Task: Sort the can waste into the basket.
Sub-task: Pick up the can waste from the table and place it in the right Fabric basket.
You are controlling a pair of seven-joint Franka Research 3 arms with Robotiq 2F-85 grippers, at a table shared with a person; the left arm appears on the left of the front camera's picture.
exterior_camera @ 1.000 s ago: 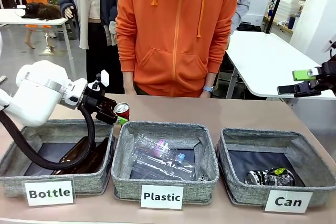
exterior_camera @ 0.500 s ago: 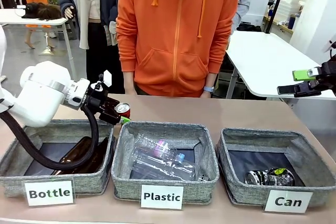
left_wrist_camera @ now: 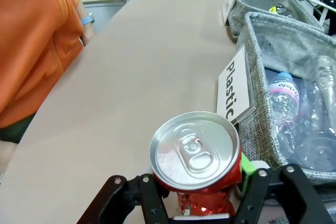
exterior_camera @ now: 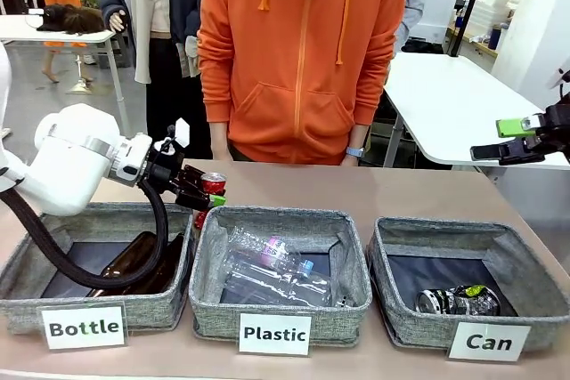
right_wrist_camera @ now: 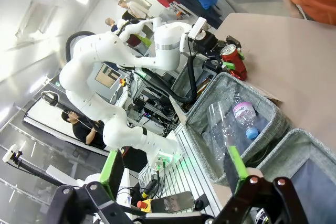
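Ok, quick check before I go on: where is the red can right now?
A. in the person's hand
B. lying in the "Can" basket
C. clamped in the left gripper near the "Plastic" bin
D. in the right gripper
C: the left gripper is shut on the red can, beside the "Plastic" bin.

front view: fixed on robot side, raised, faces across table (exterior_camera: 356, 189) at the person (exterior_camera: 301, 51); three bins close in front.
left wrist view: very near, looks down on red can (left_wrist_camera: 195, 156), rolled sideways.
right wrist view: high at far right, rolled, looks back left.
shared: Plastic bin (exterior_camera: 280, 220) and red can, all three views.
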